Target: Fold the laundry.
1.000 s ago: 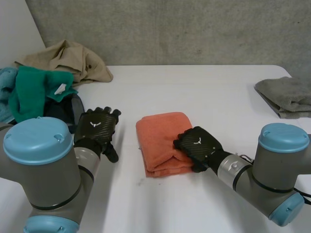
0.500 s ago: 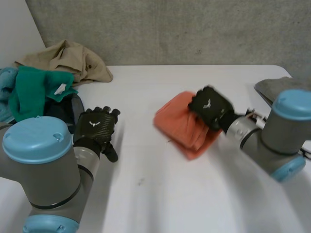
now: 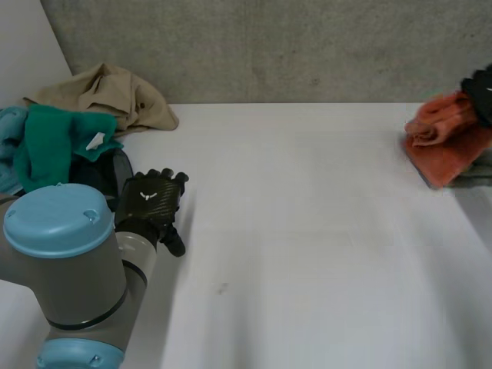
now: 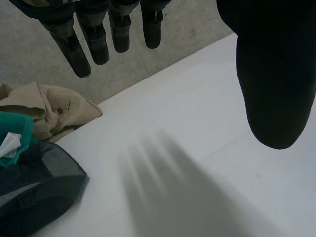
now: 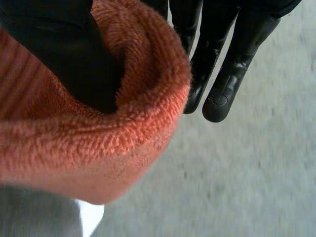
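over the table (image 3: 307, 231) at right, one orange towel (image 3: 440, 142) (bunched) pinched by right hand (image 5: 69, 59); left hand (image 3: 150, 201) spread

The white table (image 3: 307, 231) lay wide open through the middle, and all the action sat at its edges. Far left corner: a crumpled tan garment (image 3: 108, 96). Just beside it, at the left edge, a heap: a green cloth (image 3: 50, 142) bunched over a dark garment (image 3: 104, 173), with a light-blue cloth (image 3: 9, 131) tucked against them. Over at the right edge, a sliver of grey cloth (image 3: 482, 174) showed.
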Controlling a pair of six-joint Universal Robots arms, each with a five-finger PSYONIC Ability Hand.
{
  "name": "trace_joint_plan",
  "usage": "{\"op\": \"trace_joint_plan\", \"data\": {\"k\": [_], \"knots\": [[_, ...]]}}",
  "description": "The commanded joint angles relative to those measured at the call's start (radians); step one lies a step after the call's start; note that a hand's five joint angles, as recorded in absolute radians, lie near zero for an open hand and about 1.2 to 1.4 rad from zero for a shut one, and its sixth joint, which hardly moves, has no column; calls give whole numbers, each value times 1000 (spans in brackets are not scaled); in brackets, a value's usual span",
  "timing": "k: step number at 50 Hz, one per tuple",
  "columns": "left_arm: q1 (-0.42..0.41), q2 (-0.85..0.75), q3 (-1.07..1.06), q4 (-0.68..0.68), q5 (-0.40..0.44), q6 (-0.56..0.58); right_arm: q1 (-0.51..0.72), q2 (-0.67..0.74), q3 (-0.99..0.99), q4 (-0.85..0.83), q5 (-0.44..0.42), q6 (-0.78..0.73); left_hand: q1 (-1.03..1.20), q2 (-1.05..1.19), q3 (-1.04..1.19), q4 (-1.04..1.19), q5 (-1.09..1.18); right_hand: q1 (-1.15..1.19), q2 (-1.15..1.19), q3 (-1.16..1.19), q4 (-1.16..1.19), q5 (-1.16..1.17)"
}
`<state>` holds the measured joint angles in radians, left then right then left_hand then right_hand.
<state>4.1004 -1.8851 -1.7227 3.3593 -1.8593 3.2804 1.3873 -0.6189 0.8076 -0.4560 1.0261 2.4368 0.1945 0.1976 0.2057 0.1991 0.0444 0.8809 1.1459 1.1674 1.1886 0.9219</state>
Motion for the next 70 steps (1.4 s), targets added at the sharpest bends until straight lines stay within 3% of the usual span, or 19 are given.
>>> {"op": "trace_joint_plan", "data": {"k": [1, 12, 26, 28, 31, 32, 38, 45, 49, 53, 61, 64, 70], "knots": [[0, -2, 0, 0, 0, -1, -76, 120, -67, 11, -11, 5, -20, -23, -31, -25, -44, 515, 250, 229, 208, 300], [0, -6, 0, 0, 0, -1, -125, 169, -74, 10, -24, 7, -20, -23, -31, -25, -44, 515, 250, 229, 208, 300], [0, -9, 3, 2, 2, 1, -145, 133, -5, 17, -50, 5, -20, -23, -31, -25, -44, 515, 250, 229, 208, 300], [0, -9, 3, 2, 2, -1, -143, 104, 28, 22, -67, 11, -20, -23, -31, -25, -44, -22, -287, -308, -329, -237], [0, -9, 3, 0, 2, 1, -146, 36, 91, 42, -83, 19, -20, -23, -31, -25, -44, -629, -894, -916, -937, -845], [0, -9, 3, 2, 2, 1, -146, 16, 107, 46, -86, 22, -20, -23, -31, -25, -44, -706, -971, -993, -1014, -922], [3, -9, 3, 2, 2, 1, -154, -97, 173, 53, -83, 125, -20, -23, -31, -25, -44, -706, -971, -993, -1014, -922], [9, -8, 3, 2, 3, -1, -162, -249, 163, 89, -69, 482, -20, -23, -31, -25, -44, -706, -971, -993, -1014, -922], [15, 0, 5, 2, 3, 1, -159, -300, 127, 200, -60, 594, -20, -23, -31, -25, -44, -706, -971, -993, -1014, -922], [21, 11, 14, 2, 3, 1, -151, -338, 79, 354, 9, 607, -20, -23, -31, -25, -44, -706, -971, -993, -1014, -922], [44, 46, 32, 2, 5, 4, -32, -406, 21, 595, 123, 561, -20, -23, -31, -25, -44, -706, -971, -993, -1014, -922], [49, 61, 43, 2, 5, 4, 83, -449, 31, 637, 135, 542, -20, -23, -31, -25, -44, -706, -971, -993, -1014, -922], [103, 87, 67, 0, 6, 5, 310, -489, 137, 704, 279, 532, -20, -23, -31, -25, -44, -706, -971, -993, -1014, -922]]}}
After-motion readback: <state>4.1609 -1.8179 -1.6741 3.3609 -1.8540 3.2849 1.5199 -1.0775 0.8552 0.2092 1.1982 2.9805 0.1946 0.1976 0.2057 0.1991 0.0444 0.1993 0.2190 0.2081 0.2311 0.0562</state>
